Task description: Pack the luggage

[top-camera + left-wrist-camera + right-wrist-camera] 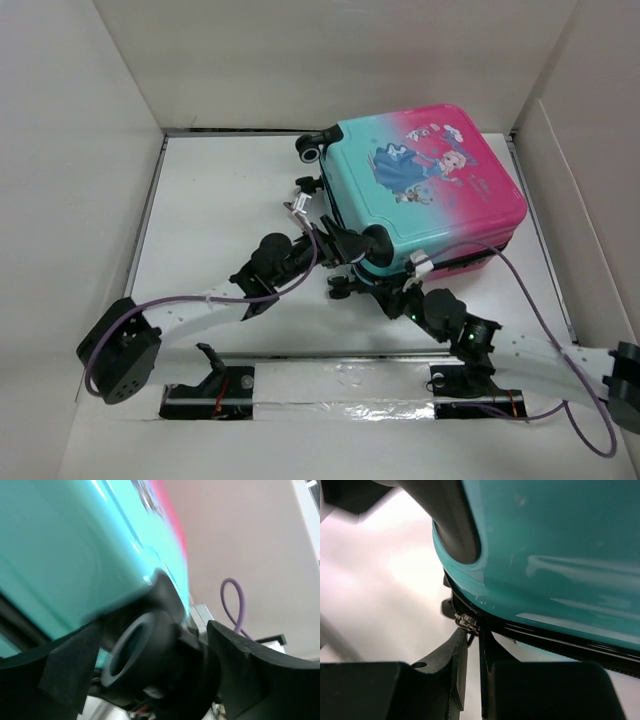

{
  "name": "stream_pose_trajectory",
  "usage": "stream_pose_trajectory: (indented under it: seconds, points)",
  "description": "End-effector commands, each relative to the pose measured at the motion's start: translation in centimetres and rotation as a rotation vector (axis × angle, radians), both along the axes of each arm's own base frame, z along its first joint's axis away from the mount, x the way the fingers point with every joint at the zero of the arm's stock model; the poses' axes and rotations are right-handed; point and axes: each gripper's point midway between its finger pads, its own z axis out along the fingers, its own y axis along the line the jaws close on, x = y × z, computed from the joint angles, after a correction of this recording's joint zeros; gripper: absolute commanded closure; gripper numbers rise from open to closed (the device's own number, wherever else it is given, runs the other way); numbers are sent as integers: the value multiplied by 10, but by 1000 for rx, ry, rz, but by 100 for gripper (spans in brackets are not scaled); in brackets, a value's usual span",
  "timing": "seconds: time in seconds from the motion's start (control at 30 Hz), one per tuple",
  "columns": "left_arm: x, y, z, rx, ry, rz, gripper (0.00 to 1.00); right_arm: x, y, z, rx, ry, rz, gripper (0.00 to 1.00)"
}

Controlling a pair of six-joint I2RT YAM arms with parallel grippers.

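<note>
The luggage [430,180] lies flat and closed on the white table, teal at its left, pink at its right, with the princess print facing up. My left gripper [345,240] is at its near-left corner. In the left wrist view the left gripper [147,640] stands open, its jaws wide on either side of a black wheel [135,650] under the teal shell [60,545]. My right gripper [400,285] is at the near edge of the case. In the right wrist view the right gripper [474,636] is pinched on the metal zipper pull [465,621] at the black zipper line.
White walls [80,200] enclose the table on three sides. Two more black wheels [312,148] stick out at the case's far-left corner. A metal rail [340,365] with both arm bases runs along the near edge. Purple cables [560,330] trail from each arm.
</note>
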Motion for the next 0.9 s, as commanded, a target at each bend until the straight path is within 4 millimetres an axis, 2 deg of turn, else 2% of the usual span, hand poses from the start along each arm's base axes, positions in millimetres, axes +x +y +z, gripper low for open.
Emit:
stream_pose_trajectory:
  seconds: [0.0, 0.03, 0.07, 0.1, 0.17, 0.2, 0.23, 0.27, 0.33, 0.37, 0.4, 0.43, 0.5, 0.57, 0.63, 0.67, 0.73, 0.77, 0.8, 0.87]
  points:
    - [29, 40, 32, 30, -100, 129, 16, -37, 11, 43, 155, -26, 164, 100]
    - [43, 56, 29, 67, -91, 209, 12, -40, 3, 55, 195, -48, 159, 100]
    - [53, 73, 16, 141, -77, 266, 12, -41, -2, 53, 200, -38, 145, 100]
    - [68, 101, 24, 146, -94, 362, 12, -42, -7, 43, 175, -20, 135, 100]
    - [86, 133, 22, 174, -86, 457, 14, -44, -11, 48, 199, -31, 135, 100]
    - [94, 145, 24, 184, -98, 481, 16, -46, -11, 47, 195, -29, 147, 100]
    - [110, 167, 32, 194, -109, 524, 20, -45, -12, 49, 199, -33, 145, 100]
    - [118, 175, 37, 213, -133, 529, 23, -46, -11, 50, 191, -36, 150, 100]
    - [144, 185, 19, 376, -148, 498, 26, -45, -10, 50, 179, -37, 155, 100]
    - [160, 197, 30, 401, -147, 514, 28, -45, -9, 53, 178, -40, 154, 100]
    - [171, 195, 16, 424, -141, 479, 28, -44, -7, 51, 164, -36, 157, 100]
    - [174, 190, 13, 444, -176, 427, 28, -44, -5, 52, 163, -40, 164, 100]
    - [185, 186, 22, 509, -250, 380, 26, -42, -2, 51, 145, -45, 171, 100]
    - [191, 186, 33, 630, -380, 327, 19, -42, 0, 49, 129, -44, 177, 100]
    - [195, 182, 31, 701, -432, 256, 15, -43, 2, 50, 129, -48, 187, 100]
    - [198, 184, 38, 762, -469, 226, 14, -42, 2, 49, 131, -48, 185, 100]
    - [205, 174, 21, 818, -467, 138, 14, -43, 3, 53, 146, -59, 190, 100]
    - [210, 170, 29, 841, -488, 126, 13, -43, 2, 54, 148, -63, 190, 100]
    - [216, 171, 13, 883, -480, 92, 13, -41, 1, 55, 151, -69, 183, 100]
    - [220, 156, 9, 897, -499, 44, 12, -42, 1, 57, 148, -75, 190, 100]
